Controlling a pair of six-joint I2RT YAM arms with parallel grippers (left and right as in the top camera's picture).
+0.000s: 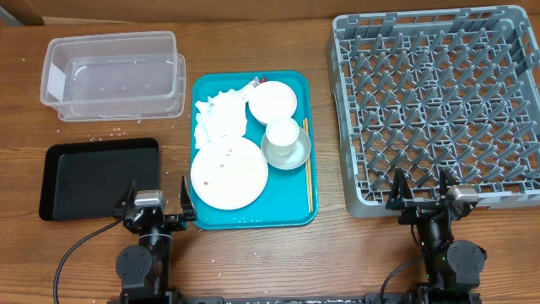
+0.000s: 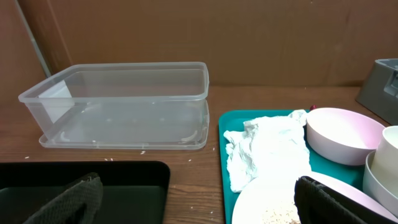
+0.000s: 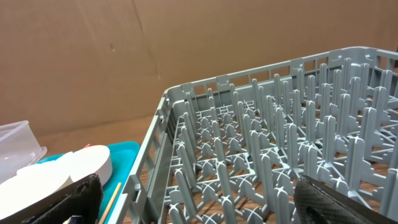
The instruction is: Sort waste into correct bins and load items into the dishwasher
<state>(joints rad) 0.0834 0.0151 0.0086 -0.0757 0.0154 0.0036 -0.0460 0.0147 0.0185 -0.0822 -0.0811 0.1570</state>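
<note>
A: Left arm first. The left gripper is spread wide with nothing between its fingers. It sits at the near table edge, over the gap between the black tray and the teal tray.

B: Right side?

A: The right gripper is likewise fully apart and empty, just at the near rim of the grey dish rack (dark finger pads frame both wrist views).

B: Where are the dishes?

A: All on the teal tray. The large white plate is near-left, with rice grains on it. The pale-pink bowl is far-right. The white cup stands inside the grey-green bowl on the right, and the chopsticks lie along the right edge.

B: Waste?

A: The crumpled napkins are far-left on that tray, touching the white plate. The red-and-white wrapper is at the far edge beside the pale-pink bowl. The clear tub stands behind the black tray, well left of the dish rack, with a few loose grains on the table between tub and tray.
</note>
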